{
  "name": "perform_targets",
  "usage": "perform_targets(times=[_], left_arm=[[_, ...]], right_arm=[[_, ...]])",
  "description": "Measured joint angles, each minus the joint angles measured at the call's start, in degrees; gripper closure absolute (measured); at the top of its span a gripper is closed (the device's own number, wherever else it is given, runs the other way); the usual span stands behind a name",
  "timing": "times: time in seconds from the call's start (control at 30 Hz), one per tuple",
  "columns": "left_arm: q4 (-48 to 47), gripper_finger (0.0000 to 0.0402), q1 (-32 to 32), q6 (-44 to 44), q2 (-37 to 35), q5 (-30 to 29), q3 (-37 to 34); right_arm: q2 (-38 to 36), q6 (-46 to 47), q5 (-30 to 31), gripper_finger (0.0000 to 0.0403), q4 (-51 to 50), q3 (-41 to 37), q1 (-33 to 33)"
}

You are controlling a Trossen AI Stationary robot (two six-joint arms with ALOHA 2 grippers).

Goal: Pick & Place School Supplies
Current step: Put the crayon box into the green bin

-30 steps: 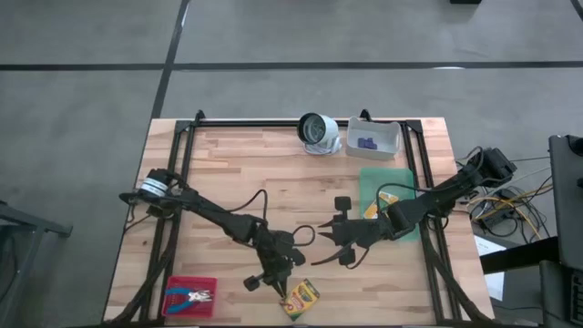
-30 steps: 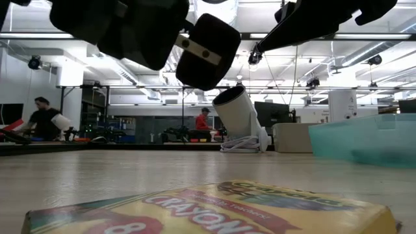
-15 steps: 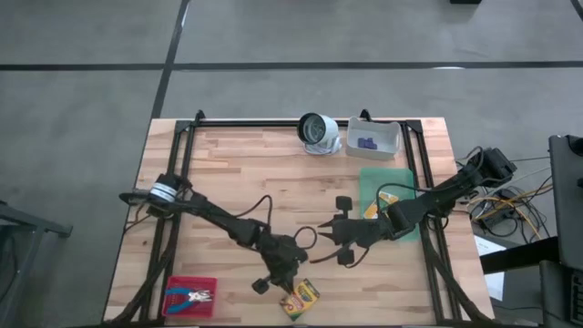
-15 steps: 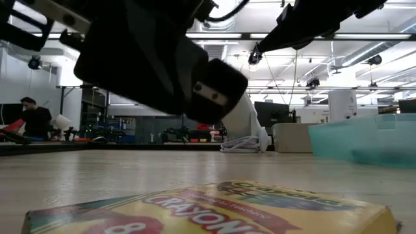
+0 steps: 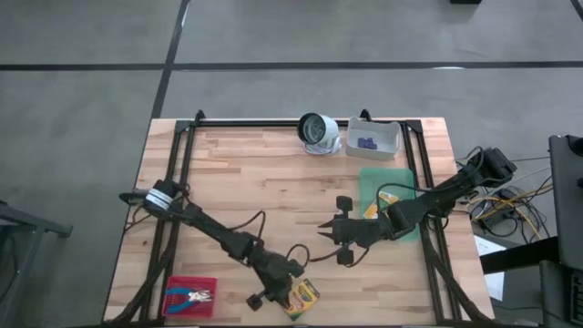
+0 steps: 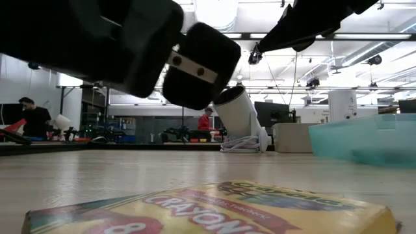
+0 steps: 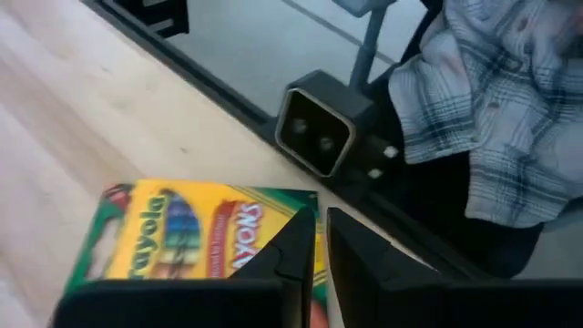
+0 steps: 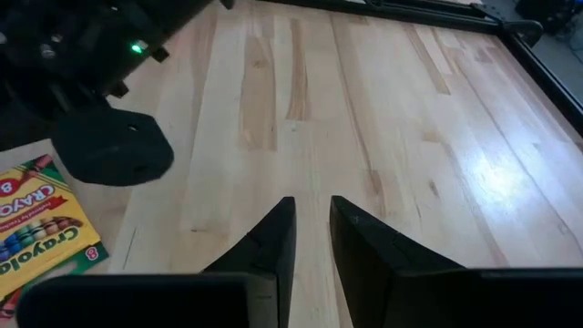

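Observation:
A yellow-and-green crayon box (image 5: 299, 295) lies flat near the table's near edge; it also fills the bottom of the low view (image 6: 214, 208). My left gripper (image 5: 290, 283) is shut and hovers just above the box's near end (image 7: 264, 228), with nothing between its fingers (image 7: 319, 239). My right gripper (image 5: 321, 228) hangs over bare wood at the table's middle, its fingers a narrow gap apart (image 8: 312, 214) and holding nothing. A second yellow box (image 5: 372, 209) lies on the green mat (image 5: 393, 187), partly under the right arm. Purple pieces (image 5: 367, 142) sit in the white bin (image 5: 390, 137).
A red tray (image 5: 189, 296) with a blue-handled tool stands at the near left corner. The white-grey round object (image 5: 317, 130) stands at the far edge beside the bin. A small camera block (image 7: 314, 132) and a person's plaid sleeve (image 7: 492, 109) are just beyond the near edge.
My left gripper has gone toward the table's near edge and down, closing in over the crayon box, still shut. The box has kept its place. My right gripper has stayed where it was.

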Motion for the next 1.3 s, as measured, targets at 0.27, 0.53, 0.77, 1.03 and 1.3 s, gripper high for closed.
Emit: perform_targets(times=[0.27,0.53,0.77,1.03,1.3], left_arm=[[0.82,0.0365,-2.08,1.58,2.72,-6.74,0.27],[0.12,0.0365,-1.63,1.66,3.34,-10.81,0.6],[-3.92,0.0365,-1.01,-0.88,3.26,-11.59,0.66],[-7.25,0.0365,0.48,1.63,2.99,-20.66,0.77],[-10.82,0.0365,4.92,1.42,2.69,-29.18,0.77]], right_arm=[[0.0,0.38,0.0,0.0328,0.35,0.0,0.0],[0.0,0.38,0.0,0.0339,0.33,0.0,0.0],[0.0,0.38,0.0,0.0335,0.33,0.0,0.0],[0.0,0.38,0.0,0.0328,0.31,0.0,0.0],[0.0,0.38,0.0,0.0339,0.3,0.0,0.0]])
